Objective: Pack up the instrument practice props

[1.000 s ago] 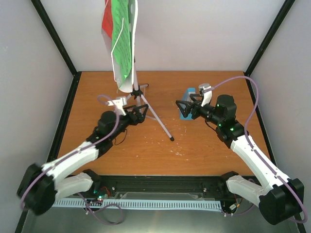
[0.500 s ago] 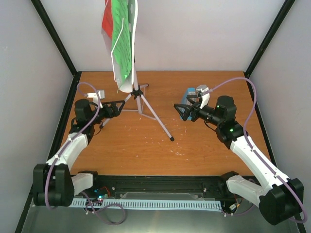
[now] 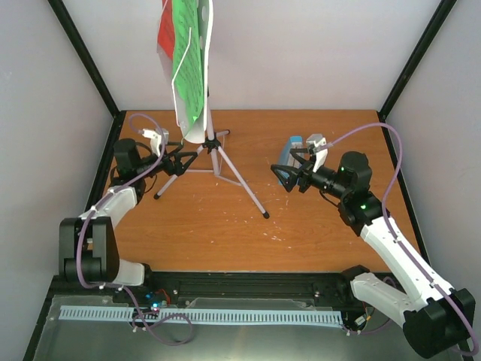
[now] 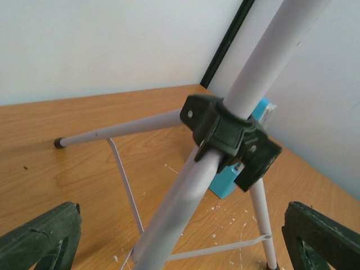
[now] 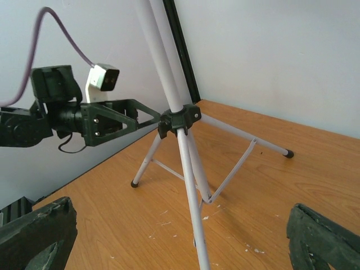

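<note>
The silver tripod music stand stands upright at the back left of the table. Its tray carries the red and green sheet-music pages. My left gripper is open, its fingers on either side of the stand's left leg just below the black hub, not touching it. The small blue metronome stands at the right; it also shows behind the hub in the left wrist view. My right gripper is open and empty just in front of the metronome, facing the stand.
The wooden table has black frame posts at its back corners and white walls close around it. The stand's front leg reaches out toward the table's middle. White specks lie scattered on the wood.
My left arm has swung from the stand's front round to its left, and the open gripper now straddles the left leg. My right gripper has barely moved, still open.
</note>
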Tool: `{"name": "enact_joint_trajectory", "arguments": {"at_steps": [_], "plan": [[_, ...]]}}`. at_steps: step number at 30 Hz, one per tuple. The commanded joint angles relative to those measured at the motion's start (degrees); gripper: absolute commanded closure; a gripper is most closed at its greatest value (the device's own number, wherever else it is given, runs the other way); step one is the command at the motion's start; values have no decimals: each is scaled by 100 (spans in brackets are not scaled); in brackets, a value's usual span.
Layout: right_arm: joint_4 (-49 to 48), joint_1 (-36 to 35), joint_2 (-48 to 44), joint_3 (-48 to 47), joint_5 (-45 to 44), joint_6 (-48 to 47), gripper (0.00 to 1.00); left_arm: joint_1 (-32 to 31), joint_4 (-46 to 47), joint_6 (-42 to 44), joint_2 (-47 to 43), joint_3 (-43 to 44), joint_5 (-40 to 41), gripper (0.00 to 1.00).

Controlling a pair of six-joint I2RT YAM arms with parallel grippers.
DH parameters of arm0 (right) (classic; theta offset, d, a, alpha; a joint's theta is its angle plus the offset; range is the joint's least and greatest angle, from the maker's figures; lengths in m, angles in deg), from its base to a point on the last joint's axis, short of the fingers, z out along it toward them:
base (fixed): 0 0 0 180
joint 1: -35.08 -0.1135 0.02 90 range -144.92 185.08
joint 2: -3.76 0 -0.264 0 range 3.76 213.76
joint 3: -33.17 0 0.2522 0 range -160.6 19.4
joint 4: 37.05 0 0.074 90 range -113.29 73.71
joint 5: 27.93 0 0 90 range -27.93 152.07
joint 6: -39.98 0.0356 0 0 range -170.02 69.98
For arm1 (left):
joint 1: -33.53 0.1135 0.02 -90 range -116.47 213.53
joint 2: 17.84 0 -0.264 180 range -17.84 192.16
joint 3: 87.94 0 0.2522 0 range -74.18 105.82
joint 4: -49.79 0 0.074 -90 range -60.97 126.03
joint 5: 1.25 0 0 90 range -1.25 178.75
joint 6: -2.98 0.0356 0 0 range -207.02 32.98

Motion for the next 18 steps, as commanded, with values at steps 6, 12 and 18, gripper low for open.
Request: {"name": "enact_joint_trajectory", "arguments": {"at_steps": [6,12,18], "plan": [[-13,14,-122,53,-12,-64,0,51,-4,663,737,387,-921,5],[-31,16,-92,64,-47,-47,0,-210,-228,696,800,297,-1006,9],[81,17,-148,89,-133,-105,0,-887,-821,830,609,190,-492,9]]}}
